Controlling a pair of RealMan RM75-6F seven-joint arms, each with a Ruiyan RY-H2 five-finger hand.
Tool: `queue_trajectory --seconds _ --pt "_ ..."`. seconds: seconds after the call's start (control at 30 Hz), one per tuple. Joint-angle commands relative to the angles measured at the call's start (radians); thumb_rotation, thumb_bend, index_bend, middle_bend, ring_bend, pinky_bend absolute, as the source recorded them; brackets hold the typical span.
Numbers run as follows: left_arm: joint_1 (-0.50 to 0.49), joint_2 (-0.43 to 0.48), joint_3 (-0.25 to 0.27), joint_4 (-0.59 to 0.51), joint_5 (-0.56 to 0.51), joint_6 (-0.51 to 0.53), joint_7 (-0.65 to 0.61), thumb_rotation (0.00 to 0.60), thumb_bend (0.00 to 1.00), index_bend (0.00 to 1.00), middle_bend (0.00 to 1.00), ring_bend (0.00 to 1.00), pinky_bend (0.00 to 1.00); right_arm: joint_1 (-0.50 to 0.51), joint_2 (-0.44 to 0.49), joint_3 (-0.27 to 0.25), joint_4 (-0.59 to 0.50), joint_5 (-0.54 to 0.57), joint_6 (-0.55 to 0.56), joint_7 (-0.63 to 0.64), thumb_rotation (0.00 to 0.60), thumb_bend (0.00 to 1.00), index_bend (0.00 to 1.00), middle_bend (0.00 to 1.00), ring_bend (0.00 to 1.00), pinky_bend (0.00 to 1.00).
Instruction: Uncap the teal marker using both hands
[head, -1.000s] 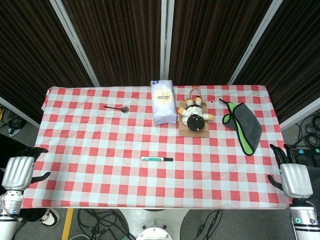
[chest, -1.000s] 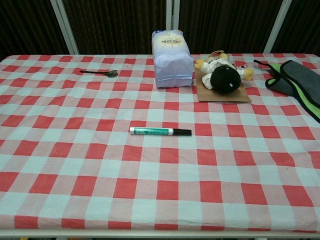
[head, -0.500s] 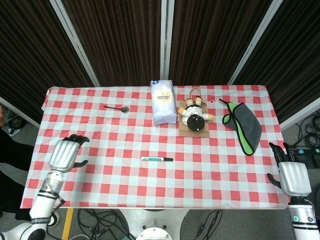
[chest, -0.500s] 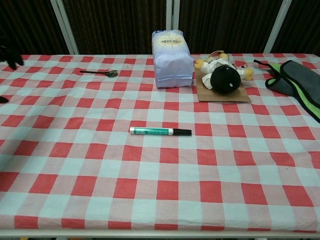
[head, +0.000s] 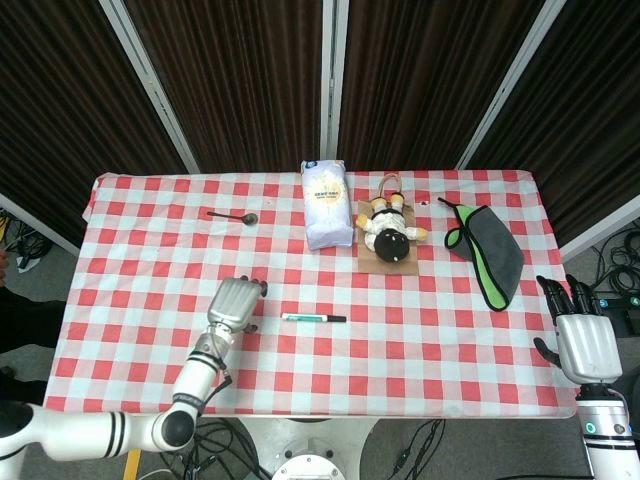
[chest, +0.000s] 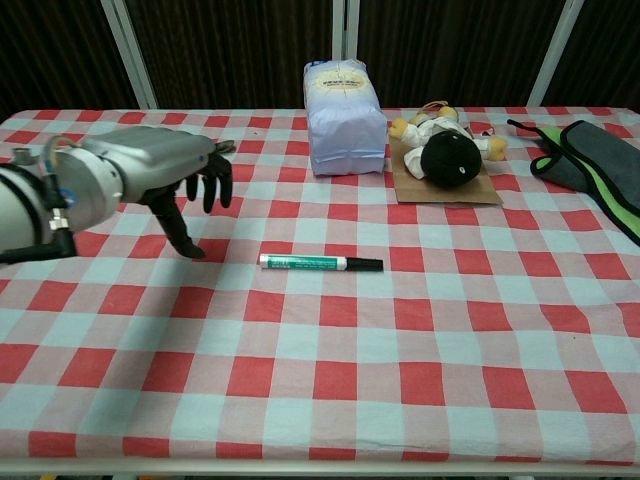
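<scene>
While the right robot hand hangs off the near right edge of the tabletop with fingers spread and nothing in them, the left robot hand hovers above the checked cloth, fingers apart and drooping, holding nothing. The marker lies flat just right of that left robot hand, not touched, its black cap pointing right. Farther back, a spoon lies at the left, a white bag stands at the middle, a plush doll lies on a brown card beside the bag, and a grey-green cloth lies at the right.
</scene>
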Motion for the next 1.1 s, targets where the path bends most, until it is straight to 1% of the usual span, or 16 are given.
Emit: queue_trajectory --seconds 0.03,0.13,0.27,0.47,0.63,0.73,0.9,1.1 --pt "-0.081 -0.074 -0.026 0.069 -0.090 -0.002 0.048 0.600 0.10 0.40 0.42 0.38 0.55 0.000 0.000 -0.001 0.006 0.008 -0.005 0.008 0.600 0.08 0.07 0.14 0.00 0.06" --pt "-0.113 -0.116 -0.037 0.104 -0.131 0.012 0.050 0.600 0.10 0.41 0.43 0.38 0.55 -0.002 -0.001 -0.004 0.013 0.010 -0.008 0.019 0.600 0.08 0.07 0.14 0.00 0.06" --pt "-0.150 -0.177 -0.051 0.149 -0.160 0.052 0.045 0.600 0.13 0.45 0.47 0.41 0.56 -0.003 -0.002 -0.008 0.022 0.010 -0.009 0.027 0.600 0.08 0.07 0.14 0.00 0.06" --pt "-0.186 -0.239 -0.088 0.169 -0.218 0.117 0.043 0.600 0.14 0.48 0.50 0.44 0.58 -0.002 -0.006 -0.011 0.029 0.010 -0.012 0.033 0.600 0.08 0.07 0.14 0.00 0.06" --pt "-0.214 -0.284 -0.088 0.198 -0.225 0.161 0.057 0.600 0.15 0.49 0.51 0.44 0.58 0.002 -0.015 -0.012 0.036 0.008 -0.015 0.033 0.600 0.08 0.07 0.14 0.00 0.06" --pt "-0.225 -0.304 -0.087 0.221 -0.237 0.170 0.069 0.600 0.15 0.49 0.51 0.44 0.58 0.002 -0.017 -0.013 0.040 0.009 -0.016 0.036 0.600 0.08 0.07 0.14 0.00 0.06" --pt "-0.233 -0.327 -0.081 0.265 -0.252 0.157 0.071 0.600 0.15 0.50 0.52 0.45 0.58 -0.004 -0.019 -0.016 0.051 0.014 -0.013 0.050 0.600 0.08 0.07 0.14 0.00 0.06" --pt "-0.235 -0.346 -0.064 0.313 -0.226 0.133 0.045 0.600 0.16 0.52 0.54 0.47 0.60 -0.008 -0.022 -0.019 0.064 0.023 -0.018 0.065 0.600 0.08 0.07 0.14 0.00 0.06"
